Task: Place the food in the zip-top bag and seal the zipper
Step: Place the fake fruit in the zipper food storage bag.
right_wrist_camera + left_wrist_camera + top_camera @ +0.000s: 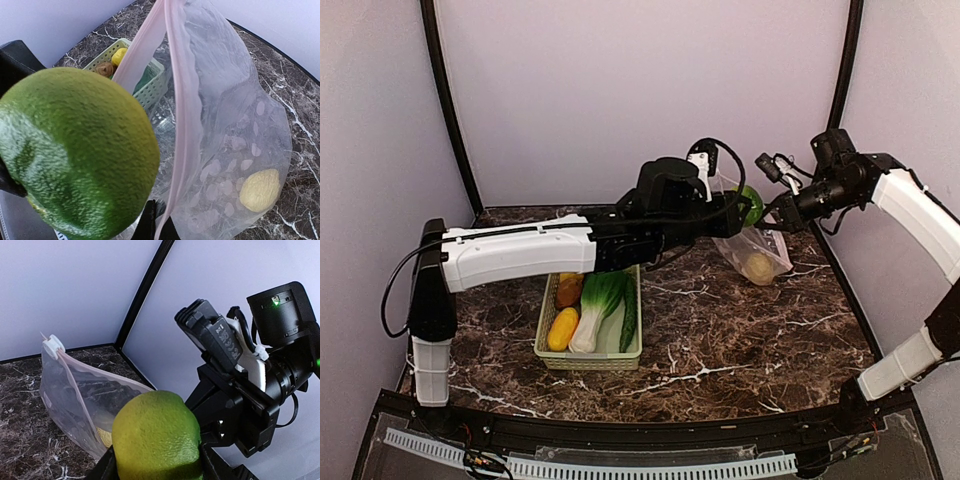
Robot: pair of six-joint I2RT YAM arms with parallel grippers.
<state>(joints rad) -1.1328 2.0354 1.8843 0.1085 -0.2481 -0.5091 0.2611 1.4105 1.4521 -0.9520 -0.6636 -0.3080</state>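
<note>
My left gripper (744,207) is shut on a green-yellow lime-like fruit (752,203), held up beside the mouth of the zip-top bag (756,252). The fruit shows large in the left wrist view (157,440) and the right wrist view (75,150). My right gripper (162,226) is shut on the bag's pinkish zipper strip (180,125) and holds the bag hanging over the table. The two strips stand apart. The white slider (52,346) sits at the strip's end. A pale yellow potato-like piece lies in the bag's bottom.
A pale green lattice basket (590,362) stands left of centre with a bok choy (595,310), a cucumber (629,318), a yellow piece (562,328) and an orange-brown piece (569,290). Walls close the back and sides.
</note>
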